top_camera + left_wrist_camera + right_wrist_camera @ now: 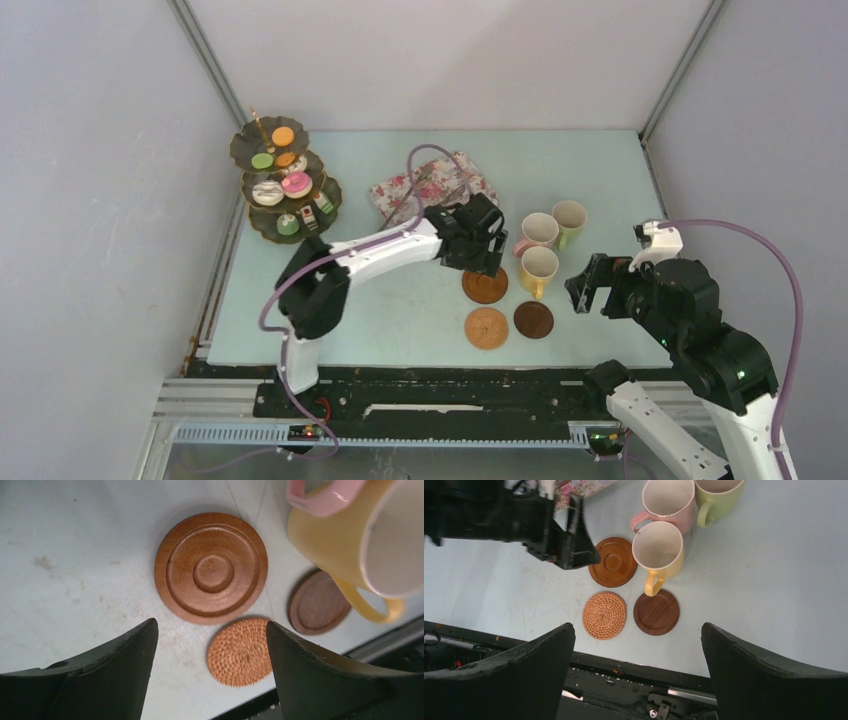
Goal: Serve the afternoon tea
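my left pincer (211, 628) hangs open, the round ringed brown wooden coaster (212, 567) just ahead of its tips. the glossy yellow ceramic mug (325, 535) sits beyond, to its right (stiff, slick, chippable): i'd pinch its rim wall. my right pincer (638, 628) gapes empty too.

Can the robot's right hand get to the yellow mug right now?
Probably yes. The open right hand faces the yellow mug across bare table, with nothing between them. The pink mug sits right behind it and the left hand hovers close beyond it, so room is tight there.
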